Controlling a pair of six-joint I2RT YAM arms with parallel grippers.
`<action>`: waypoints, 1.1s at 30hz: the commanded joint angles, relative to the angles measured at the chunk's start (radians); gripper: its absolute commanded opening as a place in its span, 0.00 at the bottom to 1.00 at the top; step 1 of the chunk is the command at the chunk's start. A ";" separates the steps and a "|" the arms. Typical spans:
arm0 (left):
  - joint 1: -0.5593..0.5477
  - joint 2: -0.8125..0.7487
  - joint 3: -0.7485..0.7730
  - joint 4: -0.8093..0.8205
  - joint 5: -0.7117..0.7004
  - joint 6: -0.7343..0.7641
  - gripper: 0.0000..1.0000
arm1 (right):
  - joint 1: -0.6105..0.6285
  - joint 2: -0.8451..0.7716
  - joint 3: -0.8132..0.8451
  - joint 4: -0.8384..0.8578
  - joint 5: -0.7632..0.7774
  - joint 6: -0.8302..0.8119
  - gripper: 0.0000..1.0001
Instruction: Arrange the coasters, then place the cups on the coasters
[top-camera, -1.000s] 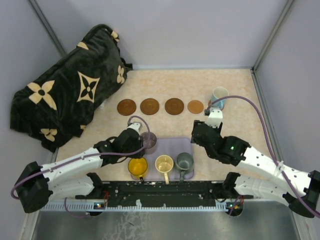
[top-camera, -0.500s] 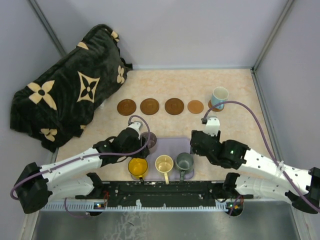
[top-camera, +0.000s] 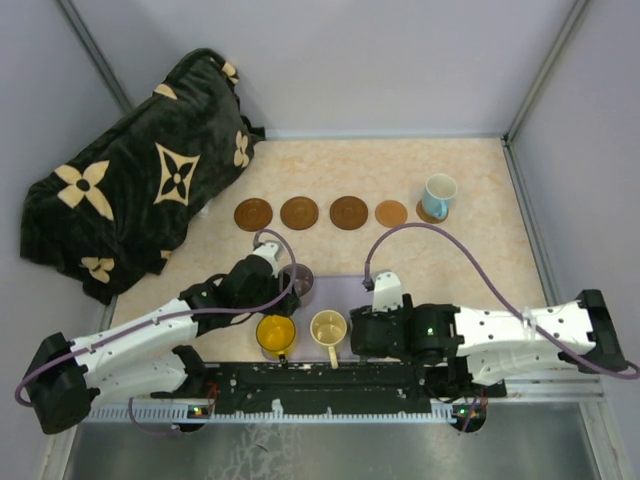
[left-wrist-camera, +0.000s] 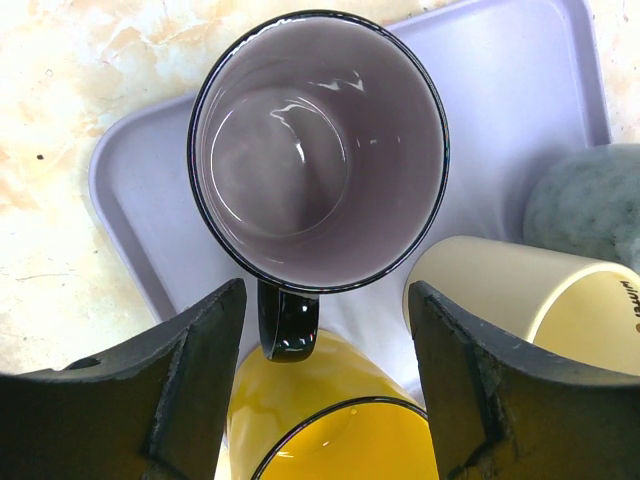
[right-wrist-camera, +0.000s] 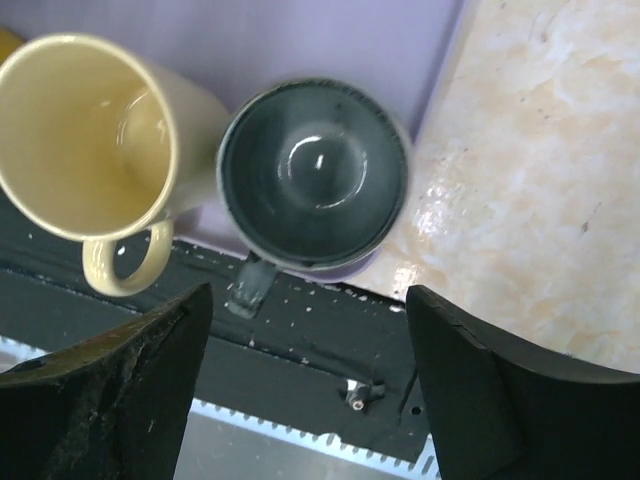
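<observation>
We count five coasters across the middle of the overhead view. Three dark brown coasters (top-camera: 299, 212) lie in a row, a lighter coaster (top-camera: 391, 213) sits just right of them, and a fifth coaster (top-camera: 426, 212) shows only as a brown sliver beneath the white-and-blue cup (top-camera: 439, 193) standing on it at the right end. We count five cups too; the other four are at the lavender tray (top-camera: 340, 290) in the lower middle. The purple-grey cup (left-wrist-camera: 320, 150) is on the tray's upper left corner, the cream cup (top-camera: 328, 327) is along its lower edge, and the grey-green cup (right-wrist-camera: 313, 172) is at its lower right corner (overhead, the right arm covers this one entirely). The yellow cup (top-camera: 275, 334) is at the tray's lower left, and we cannot tell whether it sits on the tray or just off it. The left gripper (left-wrist-camera: 325, 300) has its fingers wide apart and holds nothing, with the purple-grey cup's dark handle in the gap between them. The right gripper (right-wrist-camera: 308, 295) is likewise spread wide and empty, hovering over the grey-green cup. In the left wrist view the yellow cup is cut off at the bottom, the grey-green one is a blur at the right edge, and the cream cup's lettering is too cropped to read. One black plush blanket (top-camera: 140, 180) with cream flower motifs fills the upper left.
</observation>
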 joint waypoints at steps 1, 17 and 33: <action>-0.004 -0.029 0.013 -0.019 -0.012 0.003 0.73 | 0.079 0.064 0.068 -0.042 0.024 0.161 0.79; -0.005 -0.057 -0.011 -0.032 -0.015 0.015 0.73 | 0.111 0.248 0.033 0.004 -0.007 0.309 0.69; -0.005 -0.044 -0.019 -0.018 0.001 0.023 0.73 | 0.108 0.382 -0.002 0.019 -0.010 0.392 0.50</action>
